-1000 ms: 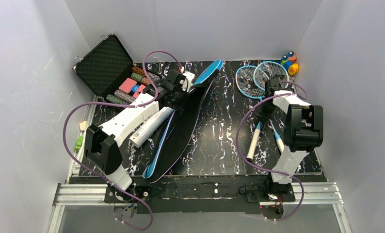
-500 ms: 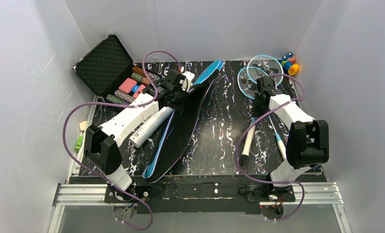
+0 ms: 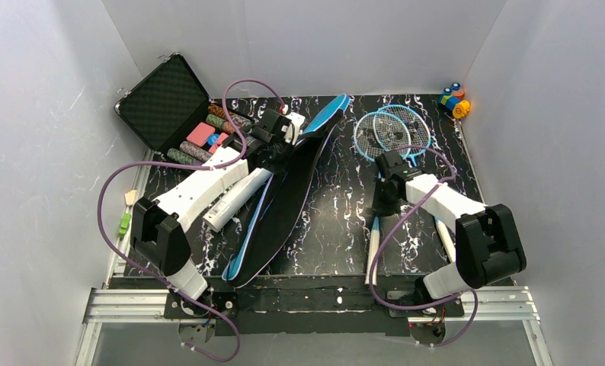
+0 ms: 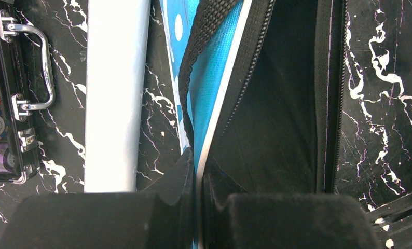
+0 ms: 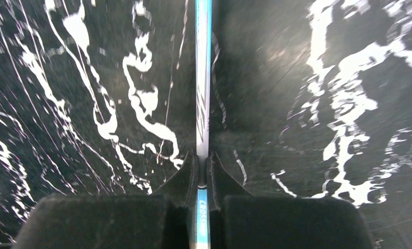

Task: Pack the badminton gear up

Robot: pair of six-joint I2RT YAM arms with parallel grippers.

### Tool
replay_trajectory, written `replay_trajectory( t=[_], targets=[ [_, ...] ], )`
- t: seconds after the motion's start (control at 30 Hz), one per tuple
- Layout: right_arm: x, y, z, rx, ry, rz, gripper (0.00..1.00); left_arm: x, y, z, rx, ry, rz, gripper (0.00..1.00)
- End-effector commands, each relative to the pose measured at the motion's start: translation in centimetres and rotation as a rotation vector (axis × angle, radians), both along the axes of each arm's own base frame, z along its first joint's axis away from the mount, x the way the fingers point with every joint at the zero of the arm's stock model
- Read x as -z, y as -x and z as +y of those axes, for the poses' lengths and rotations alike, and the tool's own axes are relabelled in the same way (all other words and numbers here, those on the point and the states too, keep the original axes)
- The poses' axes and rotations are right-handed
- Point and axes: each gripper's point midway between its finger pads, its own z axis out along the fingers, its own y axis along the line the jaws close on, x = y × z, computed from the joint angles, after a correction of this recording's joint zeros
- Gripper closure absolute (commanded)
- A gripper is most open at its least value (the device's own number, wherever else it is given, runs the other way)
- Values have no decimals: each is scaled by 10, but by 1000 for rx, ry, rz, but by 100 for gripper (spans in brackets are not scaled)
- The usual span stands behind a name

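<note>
The big blue racket bag (image 3: 284, 206) lies open on the mat, its dark inside showing in the left wrist view (image 4: 276, 104). My left gripper (image 3: 278, 152) is shut on the bag's blue, white-piped opening edge (image 4: 197, 171), beside a black strap (image 4: 206, 31). The long white tube (image 3: 235, 198) lies left of the bag (image 4: 113, 98). Two blue-framed rackets (image 3: 391, 130) lie with overlapping heads right of centre. My right gripper (image 3: 384, 197) is shut on one racket's thin shaft (image 5: 203, 104), with its white handle (image 3: 374, 248) toward the near edge. No shuttlecocks are in view.
An open black case of coloured chips (image 3: 185, 114) stands at the back left, with its metal handle in the left wrist view (image 4: 32, 78). A small orange-and-blue toy (image 3: 455, 101) sits in the back right corner. The other racket's handle (image 3: 444, 229) lies by the right arm.
My right gripper has swung left toward the bag with the racket shaft held. Both racket heads have shifted left, away from the toy. The left arm has stayed still on the bag.
</note>
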Motion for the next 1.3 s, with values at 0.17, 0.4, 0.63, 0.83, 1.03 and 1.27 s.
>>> replay_trajectory(
  t=[0.17,0.4,0.63,0.83,1.03,1.27],
  targets=[
    [27,39,39,-31,-57,95,76,-45,-4,2,-9,66,-112,100],
    [7,-3,28,-24,60,-4,38,-44,-4,2,-7,63,-105,100],
    [-2,-53,21,-26,136,-101,44,-46,-3,1,-5,67,-105,100],
    [20,-51,21,-39,156,-52,56,-44,-3,2,-7,61,-102,100],
    [39,-29,19,-30,128,-25,70,-36,-6,-2,-2,61,-88,100],
    [13,-11,26,-91,108,-100,99,-17,-12,-17,22,72,-31,100]
  ],
)
